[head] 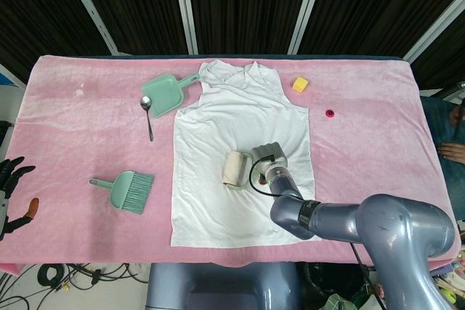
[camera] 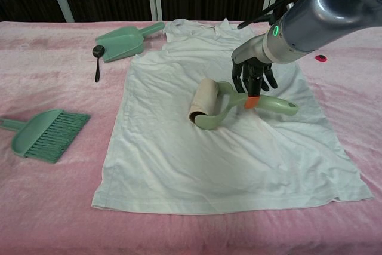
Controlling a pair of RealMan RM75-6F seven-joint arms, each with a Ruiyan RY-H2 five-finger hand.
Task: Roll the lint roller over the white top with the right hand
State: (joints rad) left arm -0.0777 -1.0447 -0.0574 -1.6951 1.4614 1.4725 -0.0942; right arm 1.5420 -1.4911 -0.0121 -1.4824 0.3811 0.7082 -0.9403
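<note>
The white top (camera: 197, 147) (head: 218, 201) lies flat along the middle of the pink table. On it rests the lint roller (camera: 204, 103) (head: 234, 168), a beige roll on a green frame with a green handle (camera: 271, 103) pointing right. My right hand (camera: 253, 77) grips that handle near the frame; in the head view the hand itself is hidden under its wrist (head: 270, 165). My left hand (head: 10, 192) hangs off the table's left edge in the head view, fingers apart and holding nothing.
A green dustpan (camera: 122, 41) and a spoon (camera: 98, 57) lie at the back left. A green hand brush (camera: 43, 132) sits at the left. A yellow block (head: 300, 84) and a small red cap (head: 330, 113) lie to the right of the top.
</note>
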